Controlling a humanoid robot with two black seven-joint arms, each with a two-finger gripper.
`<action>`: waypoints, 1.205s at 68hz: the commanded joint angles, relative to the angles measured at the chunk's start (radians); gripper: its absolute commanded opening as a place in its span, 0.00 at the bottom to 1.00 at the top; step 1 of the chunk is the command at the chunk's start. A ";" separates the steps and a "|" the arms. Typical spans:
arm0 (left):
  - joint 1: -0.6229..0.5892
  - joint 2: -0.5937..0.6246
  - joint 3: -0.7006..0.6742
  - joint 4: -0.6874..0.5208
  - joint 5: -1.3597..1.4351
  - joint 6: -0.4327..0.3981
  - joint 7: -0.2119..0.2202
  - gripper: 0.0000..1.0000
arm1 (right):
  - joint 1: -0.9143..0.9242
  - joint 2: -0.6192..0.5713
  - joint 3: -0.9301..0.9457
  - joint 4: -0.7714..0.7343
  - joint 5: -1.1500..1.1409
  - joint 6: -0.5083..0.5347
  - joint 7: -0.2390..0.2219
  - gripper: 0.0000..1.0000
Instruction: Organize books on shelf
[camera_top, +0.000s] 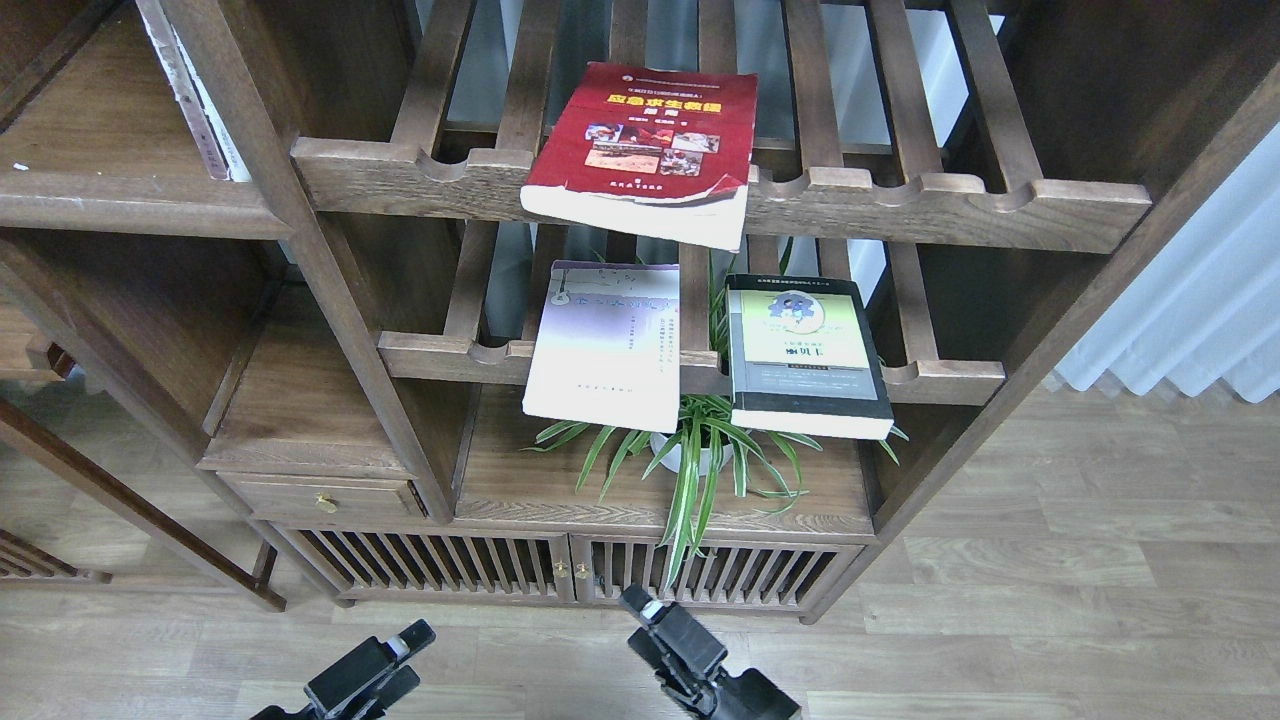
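The red book (640, 150) with a yellow title and small photos lies flat on the upper slatted rack, its near end hanging over the front rail. The pale lavender-white book (603, 340) and the yellow-green book (805, 355) with black bands lie side by side on the lower slatted rack, both overhanging its rail. The solid dark-brown shelf (110, 195) is at the upper left. My left gripper (408, 638) and right gripper (638, 603) are low at the bottom edge, over the floor, well below the books and holding nothing. Their fingers cannot be told apart.
A potted spider plant (690, 455) stands on the solid board under the lower rack, its leaves reaching up between the two lower books. A thin white item (205, 120) leans upright at the solid shelf's right end. A drawer (325, 497) and slatted cabinet doors (570, 570) are below.
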 joint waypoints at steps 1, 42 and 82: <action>-0.001 0.000 0.003 0.004 0.000 0.000 -0.002 1.00 | 0.004 0.000 -0.014 -0.011 -0.001 0.000 -0.003 1.00; -0.003 0.033 -0.003 0.082 0.001 0.000 -0.002 1.00 | 0.024 0.000 0.170 0.055 0.041 0.000 0.034 0.99; -0.003 0.031 -0.008 0.125 -0.004 0.000 -0.005 1.00 | 0.070 0.000 0.190 0.194 0.026 0.000 0.212 1.00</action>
